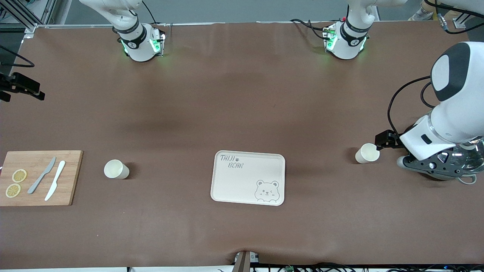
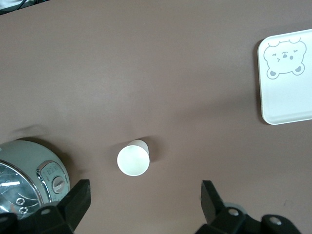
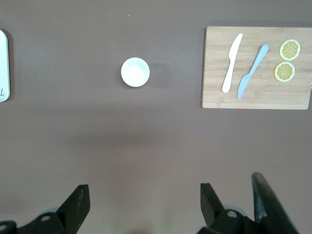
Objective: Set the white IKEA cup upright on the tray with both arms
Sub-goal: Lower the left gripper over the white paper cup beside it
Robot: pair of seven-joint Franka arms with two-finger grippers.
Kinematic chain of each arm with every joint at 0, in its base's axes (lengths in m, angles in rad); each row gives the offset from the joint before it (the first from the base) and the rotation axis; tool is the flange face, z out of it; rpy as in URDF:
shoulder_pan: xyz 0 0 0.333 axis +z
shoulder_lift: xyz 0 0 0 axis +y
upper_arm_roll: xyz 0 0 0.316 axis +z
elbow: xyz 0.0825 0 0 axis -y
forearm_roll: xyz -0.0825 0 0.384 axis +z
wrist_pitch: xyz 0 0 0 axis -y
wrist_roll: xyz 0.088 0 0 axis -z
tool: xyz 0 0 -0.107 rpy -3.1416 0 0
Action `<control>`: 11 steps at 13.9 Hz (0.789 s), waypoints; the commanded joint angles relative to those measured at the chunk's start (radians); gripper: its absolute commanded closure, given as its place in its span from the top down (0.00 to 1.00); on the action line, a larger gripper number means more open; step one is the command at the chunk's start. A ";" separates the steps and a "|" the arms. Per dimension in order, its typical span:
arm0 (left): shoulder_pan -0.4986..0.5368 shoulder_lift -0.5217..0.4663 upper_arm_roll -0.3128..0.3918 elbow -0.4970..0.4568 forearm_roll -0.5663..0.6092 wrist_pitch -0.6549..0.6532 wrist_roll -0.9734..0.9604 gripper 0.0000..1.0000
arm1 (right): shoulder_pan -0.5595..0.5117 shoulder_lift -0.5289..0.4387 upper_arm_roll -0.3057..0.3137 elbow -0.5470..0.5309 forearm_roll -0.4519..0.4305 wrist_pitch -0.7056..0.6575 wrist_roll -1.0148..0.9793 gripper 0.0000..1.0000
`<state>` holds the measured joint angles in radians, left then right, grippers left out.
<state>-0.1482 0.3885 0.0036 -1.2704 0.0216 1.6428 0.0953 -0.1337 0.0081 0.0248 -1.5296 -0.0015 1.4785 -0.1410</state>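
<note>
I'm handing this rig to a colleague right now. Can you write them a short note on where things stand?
Left claw: open, empty, above the table beside the cup at the left arm's end.
Right claw: open, empty; its wrist view looks down on the cup at the right arm's end and the cutting board.
Both cups stand upright on the table, one on either side of the tray, neither touching it.
Done: nothing; the tray holds no cup.
Left: each arm grasps its cup and sets it upright on the tray.
</note>
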 commanded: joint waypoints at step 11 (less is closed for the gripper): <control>0.140 -0.097 -0.017 -0.378 0.092 0.353 0.266 1.00 | -0.009 0.001 -0.003 0.029 0.008 -0.007 0.004 1.00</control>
<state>-0.0595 0.3546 0.0032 -1.5410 0.1083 1.9227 0.2986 -0.1359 0.0081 0.0187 -1.5139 -0.0015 1.4792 -0.1411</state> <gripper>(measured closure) 0.000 0.000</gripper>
